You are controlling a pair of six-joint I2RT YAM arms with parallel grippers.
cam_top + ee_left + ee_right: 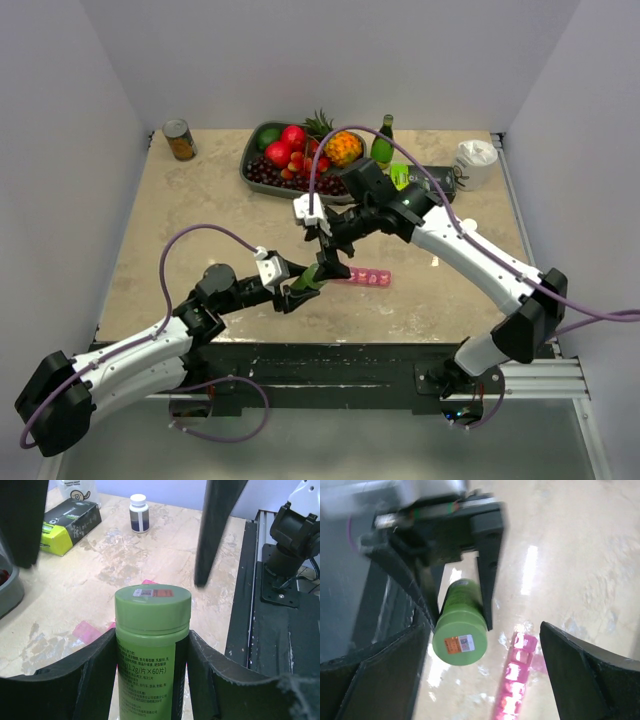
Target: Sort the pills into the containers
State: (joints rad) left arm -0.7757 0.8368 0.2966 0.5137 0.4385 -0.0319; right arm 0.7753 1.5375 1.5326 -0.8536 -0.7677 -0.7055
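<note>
My left gripper (151, 641) is shut on a light green pill bottle (152, 611) and holds it off the table, cap on. In the top view the left gripper (298, 285) and the bottle (309, 279) are at table centre. My right gripper (482, 630) stands open just beyond the cap of the bottle (460, 636), its fingers wide on either side and not touching. The right gripper (335, 252) comes in from the right. The pink containers strip (517, 680) lies flat on the table (368, 277) under the bottle. No pills are in view.
A tray of fruit (252, 172) stands at the back. Near it are a can (180, 140), a green glass bottle (382, 146), a black and green box (70, 519), a white crumpled bag (475, 160) and a small white-capped bottle (138, 514).
</note>
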